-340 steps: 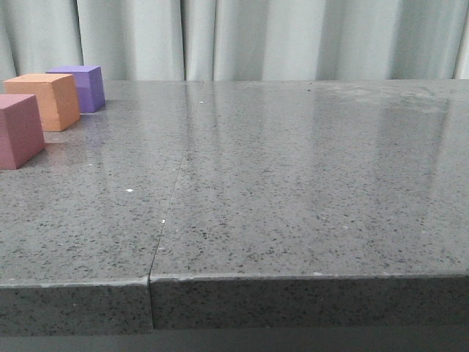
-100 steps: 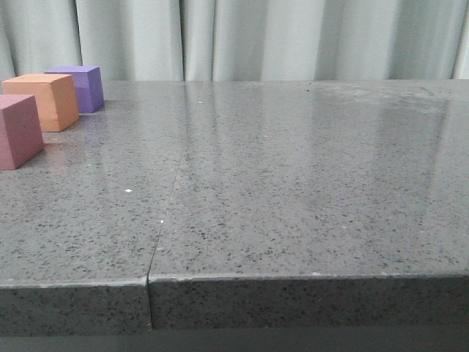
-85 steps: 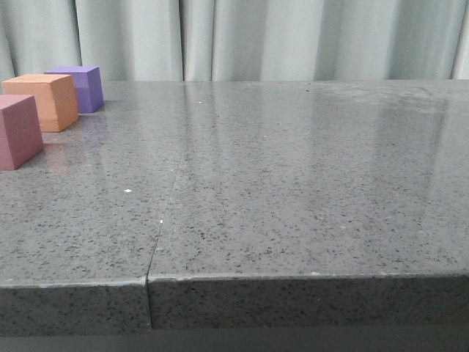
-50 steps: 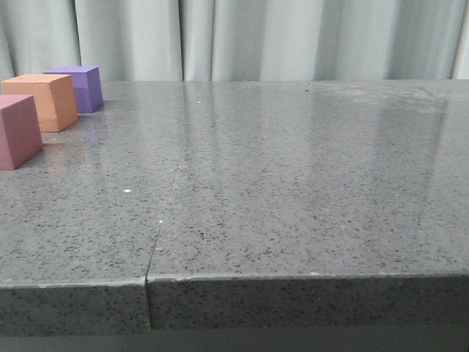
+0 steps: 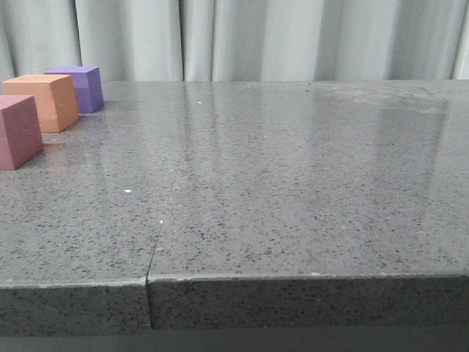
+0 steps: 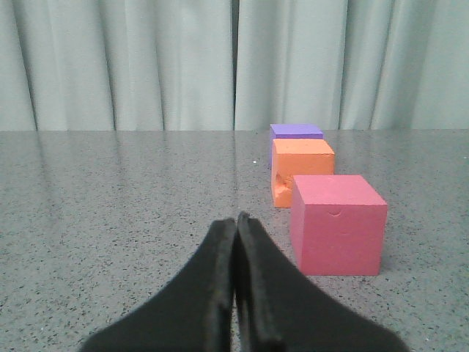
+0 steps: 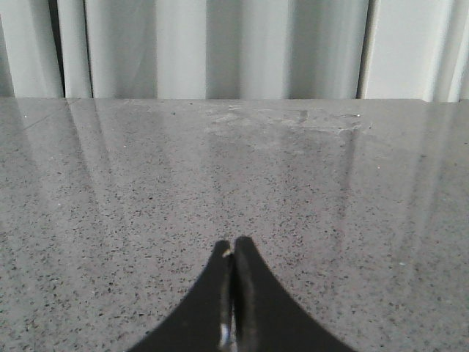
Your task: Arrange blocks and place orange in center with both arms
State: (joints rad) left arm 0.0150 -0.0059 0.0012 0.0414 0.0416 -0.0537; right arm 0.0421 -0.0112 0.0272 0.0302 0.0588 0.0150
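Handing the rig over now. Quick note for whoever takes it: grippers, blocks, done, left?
Left gripper: shut, empty, low over the table, apart from the blocks.
Right gripper: shut, empty, no block in its wrist view.
Blocks: in a row at the table's far left, pink-red cube nearest, orange cube in the middle, purple cube farthest.
Done: the orange cube already sits between the other two.
Left: possibly nothing; check spacing and alignment, which look uneven.

Three cubes [image 6: 338, 224], two claws [image 6: 236, 218].
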